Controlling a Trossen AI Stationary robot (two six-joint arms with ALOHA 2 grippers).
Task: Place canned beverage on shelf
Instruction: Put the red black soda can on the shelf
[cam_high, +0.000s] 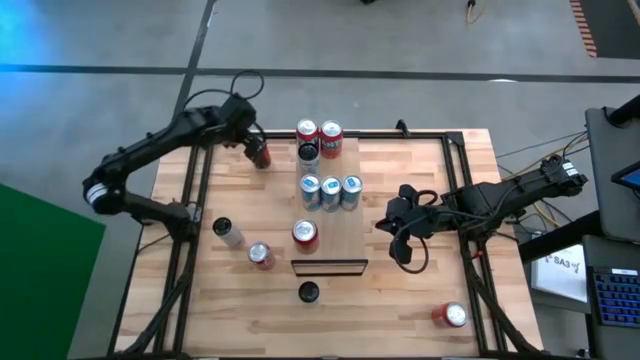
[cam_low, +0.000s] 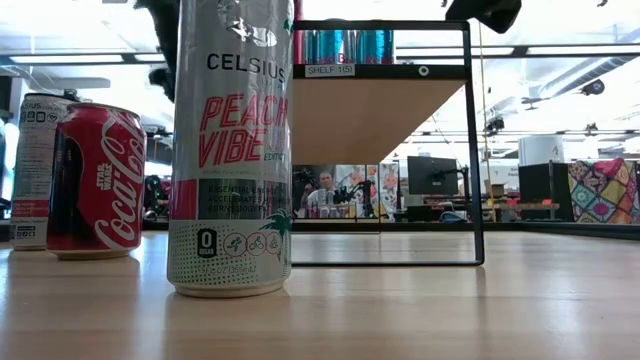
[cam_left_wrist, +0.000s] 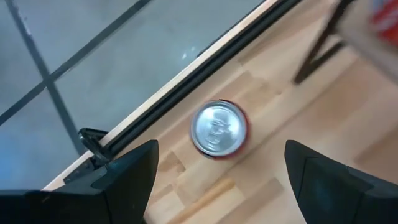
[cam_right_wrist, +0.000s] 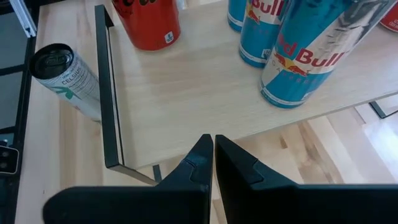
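A red can (cam_high: 260, 155), upright near the table's far left edge beside the shelf (cam_high: 335, 225), is straddled from above by the wide-spread left hand (cam_left_wrist: 217, 171), the shut right hand (cam_right_wrist: 213, 149) being farther off.

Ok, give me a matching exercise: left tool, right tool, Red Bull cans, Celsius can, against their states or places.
1 left tool
2 right tool
3 Red Bull cans
4 Celsius can

A on the shelf
B shut, beside the shelf
C on the table, off the shelf
D open over a red can

Pairs: 1-D, 2-B, 3-A, 4-C
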